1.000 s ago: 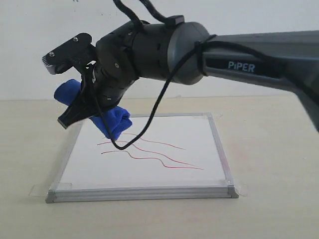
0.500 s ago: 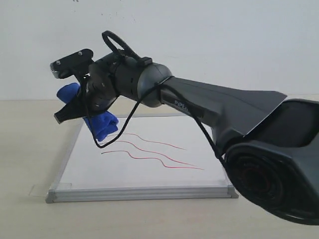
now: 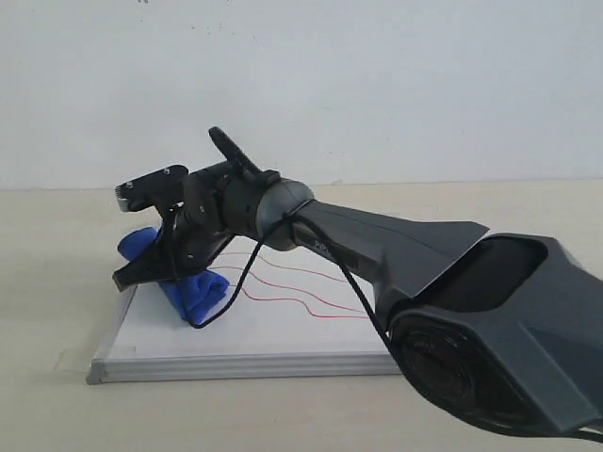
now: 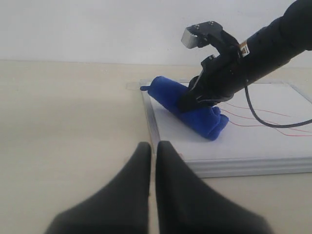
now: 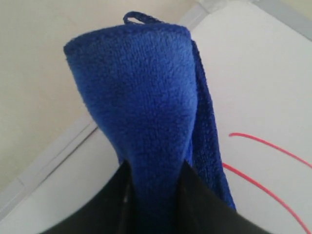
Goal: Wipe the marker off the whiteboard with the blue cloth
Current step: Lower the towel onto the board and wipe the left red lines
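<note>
Royal-blue fuzz: the blue cloth [image 3: 193,290], rolled, is clamped between the fingers of the right end effector [image 3: 155,268]. One end sticks out past the fingers. The other end is down on the whiteboard [image 3: 283,334].

The red marker [image 5: 268,146] lines start just beside that lower end and run back toward the arm.

Left end effector [image 4: 155,161]: fingers almost together, holding nothing, over the tabletop [image 4: 58,107]. The board's edge is just ahead of it.

Outstretched right fingers [image 5: 204,209] clamped; left fingers [image 4: 132,195] together.
</note>
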{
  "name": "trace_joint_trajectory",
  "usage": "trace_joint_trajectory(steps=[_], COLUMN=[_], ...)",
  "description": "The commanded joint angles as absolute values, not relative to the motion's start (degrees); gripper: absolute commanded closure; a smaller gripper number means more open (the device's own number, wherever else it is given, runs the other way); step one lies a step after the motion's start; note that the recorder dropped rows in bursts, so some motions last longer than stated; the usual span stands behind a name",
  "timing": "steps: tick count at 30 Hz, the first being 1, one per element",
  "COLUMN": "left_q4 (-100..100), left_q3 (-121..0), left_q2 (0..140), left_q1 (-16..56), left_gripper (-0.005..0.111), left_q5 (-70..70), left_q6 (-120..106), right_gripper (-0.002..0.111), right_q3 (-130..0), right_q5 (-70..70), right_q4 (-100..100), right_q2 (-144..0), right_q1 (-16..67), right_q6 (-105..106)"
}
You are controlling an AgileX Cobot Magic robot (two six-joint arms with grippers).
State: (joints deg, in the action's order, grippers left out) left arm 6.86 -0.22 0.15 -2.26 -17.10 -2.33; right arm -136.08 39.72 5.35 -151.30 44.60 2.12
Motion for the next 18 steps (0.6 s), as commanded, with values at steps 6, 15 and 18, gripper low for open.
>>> trace_joint_trajectory(steps=[6, 15, 18], left_q4=[6.6, 6.6, 6.6], left_q3=[0.0, 0.0, 0.0], left_q2=[0.0, 0.0, 0.0], left_q1=[-2.3, -2.3, -2.3], left_gripper=[0.103, 0.103, 0.103], left_q5=[-17.2, -17.2, -17.2], left_q6=[-2.6, -2.6, -2.6], right_gripper=[0.108, 0.108, 0.108], right_q3=[-136.6, -136.6, -136.6], right_q5=[46.7, 56.0, 51.5], right_q4=[-4.1, -20.5, -12.5], right_q2=[-152.7, -152.7, -152.7], right_q1=[43.6, 40.6, 40.6], right_q6=[1.7, -13.0, -10.8])
